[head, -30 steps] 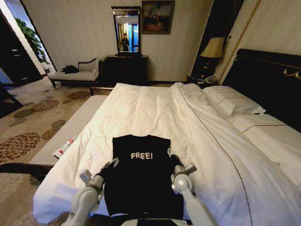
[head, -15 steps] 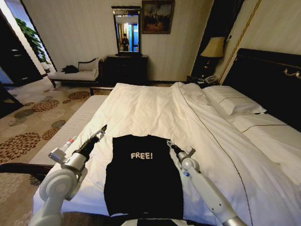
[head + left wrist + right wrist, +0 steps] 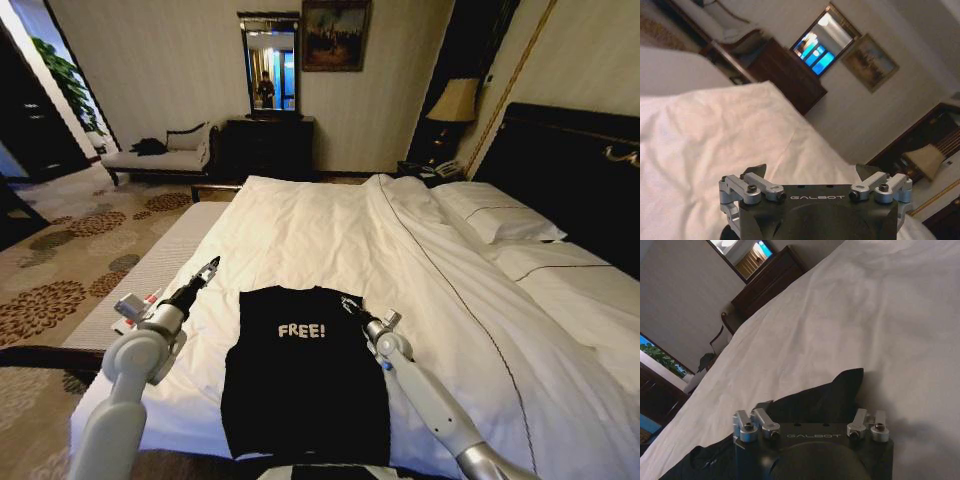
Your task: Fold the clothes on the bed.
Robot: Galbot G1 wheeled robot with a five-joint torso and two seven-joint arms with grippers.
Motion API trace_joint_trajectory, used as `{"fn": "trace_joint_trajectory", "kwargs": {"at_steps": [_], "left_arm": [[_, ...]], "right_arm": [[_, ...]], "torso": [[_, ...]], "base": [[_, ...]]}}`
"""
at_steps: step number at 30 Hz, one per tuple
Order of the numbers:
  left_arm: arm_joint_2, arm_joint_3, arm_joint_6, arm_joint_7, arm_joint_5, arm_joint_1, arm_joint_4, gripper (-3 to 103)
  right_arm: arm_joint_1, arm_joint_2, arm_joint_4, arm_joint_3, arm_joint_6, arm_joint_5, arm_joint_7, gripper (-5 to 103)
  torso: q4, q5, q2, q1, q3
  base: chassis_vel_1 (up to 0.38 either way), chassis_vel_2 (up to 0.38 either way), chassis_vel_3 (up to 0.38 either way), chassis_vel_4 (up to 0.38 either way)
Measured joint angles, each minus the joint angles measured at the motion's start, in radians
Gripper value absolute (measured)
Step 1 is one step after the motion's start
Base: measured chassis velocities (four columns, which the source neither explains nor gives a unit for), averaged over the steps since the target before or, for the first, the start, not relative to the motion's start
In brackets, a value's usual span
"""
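While the black T-shirt (image 3: 303,375) lies flat on the white duvet near the foot of the bed (image 3: 330,230), the left gripper (image 3: 208,268) hovers off its left side, jaws wide, and the right gripper (image 3: 350,304), jaws wide, meets its right shoulder; a small tube (image 3: 137,312) rests on the bench (image 3: 160,270) alongside.

A chaise longue (image 3: 160,155) is sitting against the far wall beside a dark dresser (image 3: 268,147), a mirror (image 3: 271,67) and framed painting (image 3: 335,35) are hanging above, and a lamp (image 3: 454,103) is standing by the headboard.
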Motion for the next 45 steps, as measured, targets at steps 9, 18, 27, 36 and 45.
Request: {"fn": "trace_joint_trajectory", "kwargs": {"at_steps": [9,18,27,36,45], "left_arm": [[0.008,0.102,0.046,-0.011,-0.014,-0.106,0.249,100],[-0.064,0.238,0.01,0.111,0.092,-0.291,0.623,100],[-0.115,0.261,-0.039,0.163,0.191,-0.352,0.747,100],[-0.143,0.283,-0.082,0.253,0.265,-0.37,0.807,82],[-0.153,0.283,-0.085,0.257,0.273,-0.366,0.82,49]], "right_arm": [[0.0,0.008,0.001,0.007,0.018,-0.02,0.006,44],[0.01,0.028,-0.016,0.015,0.039,-0.059,0.017,3],[0.013,0.036,-0.025,0.018,0.042,-0.074,0.017,1],[0.014,0.04,-0.037,0.018,0.05,-0.088,0.016,1],[0.013,0.038,-0.04,0.019,0.055,-0.092,0.017,1]], "torso": [[0.0001,0.0,0.0,0.0,0.0],[0.0,0.0001,0.0,0.0,0.0],[0.0001,0.0001,0.0,0.0,0.0],[0.0001,0.0,0.0,0.0,0.0],[0.0002,0.0,0.0,0.0,0.0]], "base": [[0.0,0.0,0.0,0.0],[0.0,0.0,0.0,0.0],[0.0,0.0,0.0,0.0],[0.0,0.0,0.0,0.0],[0.0,0.0,0.0,0.0]]}}
